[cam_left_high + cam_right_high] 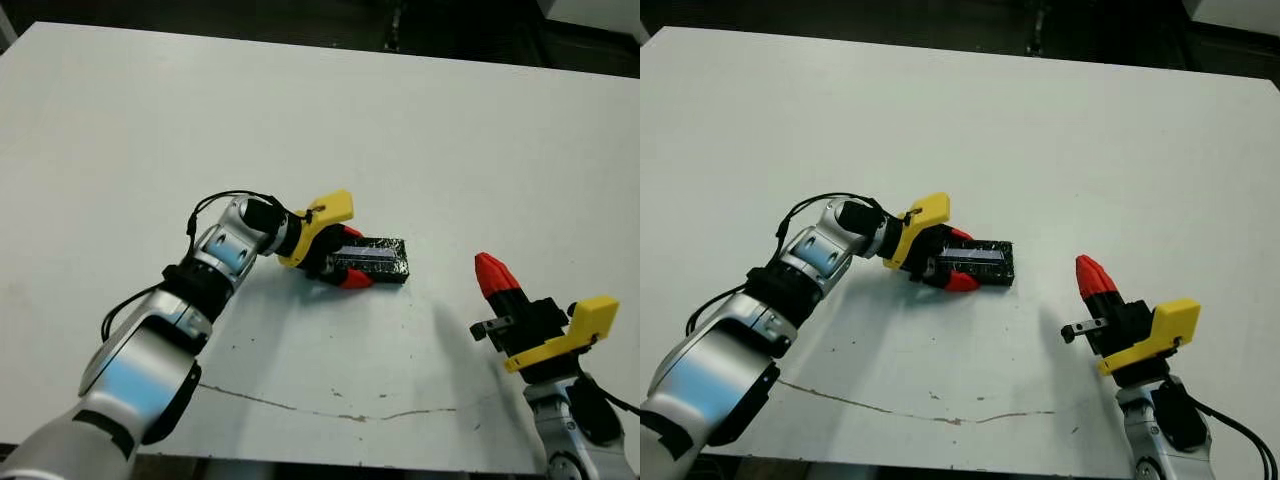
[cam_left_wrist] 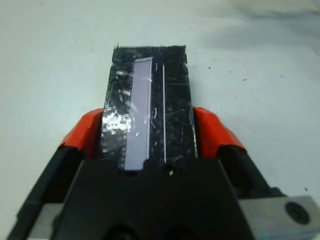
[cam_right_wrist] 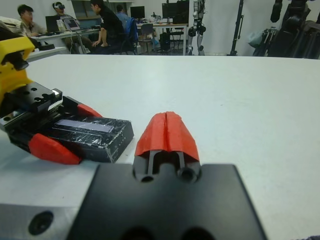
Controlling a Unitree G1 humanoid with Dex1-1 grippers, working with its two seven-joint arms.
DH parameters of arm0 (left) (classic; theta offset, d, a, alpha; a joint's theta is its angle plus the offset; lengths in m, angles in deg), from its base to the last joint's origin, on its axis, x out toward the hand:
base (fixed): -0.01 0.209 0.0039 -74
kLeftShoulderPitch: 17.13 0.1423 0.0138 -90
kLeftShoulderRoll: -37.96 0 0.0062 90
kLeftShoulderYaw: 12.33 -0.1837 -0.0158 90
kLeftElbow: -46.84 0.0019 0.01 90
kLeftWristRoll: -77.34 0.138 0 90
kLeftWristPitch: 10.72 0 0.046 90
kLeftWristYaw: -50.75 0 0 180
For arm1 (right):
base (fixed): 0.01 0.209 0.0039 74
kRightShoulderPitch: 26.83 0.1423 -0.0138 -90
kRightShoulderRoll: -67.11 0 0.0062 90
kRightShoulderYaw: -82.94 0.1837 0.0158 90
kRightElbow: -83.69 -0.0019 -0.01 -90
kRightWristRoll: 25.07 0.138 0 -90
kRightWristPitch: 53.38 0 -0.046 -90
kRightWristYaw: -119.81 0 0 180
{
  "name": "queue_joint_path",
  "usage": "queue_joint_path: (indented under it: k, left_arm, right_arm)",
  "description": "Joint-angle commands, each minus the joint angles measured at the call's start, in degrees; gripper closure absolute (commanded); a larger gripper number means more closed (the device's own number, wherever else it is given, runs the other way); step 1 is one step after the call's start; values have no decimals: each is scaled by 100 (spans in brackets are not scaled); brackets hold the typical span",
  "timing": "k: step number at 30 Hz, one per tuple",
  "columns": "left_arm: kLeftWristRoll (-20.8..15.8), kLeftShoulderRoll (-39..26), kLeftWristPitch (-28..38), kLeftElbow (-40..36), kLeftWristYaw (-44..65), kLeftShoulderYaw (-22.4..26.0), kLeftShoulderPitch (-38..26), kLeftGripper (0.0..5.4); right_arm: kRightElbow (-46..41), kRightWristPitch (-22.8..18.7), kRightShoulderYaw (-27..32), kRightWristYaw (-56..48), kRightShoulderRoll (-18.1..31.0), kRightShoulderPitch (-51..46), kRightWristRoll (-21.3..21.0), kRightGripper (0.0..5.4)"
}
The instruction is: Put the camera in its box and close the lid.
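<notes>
The lid (image 1: pixel 378 257), a glossy black slab with a pale stripe, lies flat on the white table near its middle. My left gripper (image 1: pixel 352 256) is opening around it, one red finger (image 2: pixel 85 127) at each long side. In the right wrist view the lid (image 3: pixel 87 131) is a thick black block. The box and the camera are hidden. My right gripper (image 1: pixel 490 270) is shut with nothing in it. It hovers to the right of the lid, apart from it and nearer the front edge.
A thin dark crack line (image 1: pixel 300 408) runs across the table near its front edge. Bare white tabletop (image 1: pixel 200 120) stretches behind and to the left. Beyond the far edge, people (image 3: pixel 107 25) sit at desks.
</notes>
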Motion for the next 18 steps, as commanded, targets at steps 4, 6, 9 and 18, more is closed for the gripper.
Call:
queue_joint_path:
  k: [4,6,9,18]
  left_arm:
    - [228,227,-196,-163,-67,-417,431,57]
    - [202,234,-243,-142,-64,-407,433,36]
    - [217,227,-193,-121,-103,-416,447,1]
    - [-7,209,-302,-13,-59,-241,483,1]
  right_arm:
    - [52,22,57,-57,88,-13,51,540]
    - [72,38,66,-94,94,-3,79,540]
    - [26,-2,58,-44,112,-12,14,540]
    - [56,47,47,-60,94,-7,33,540]
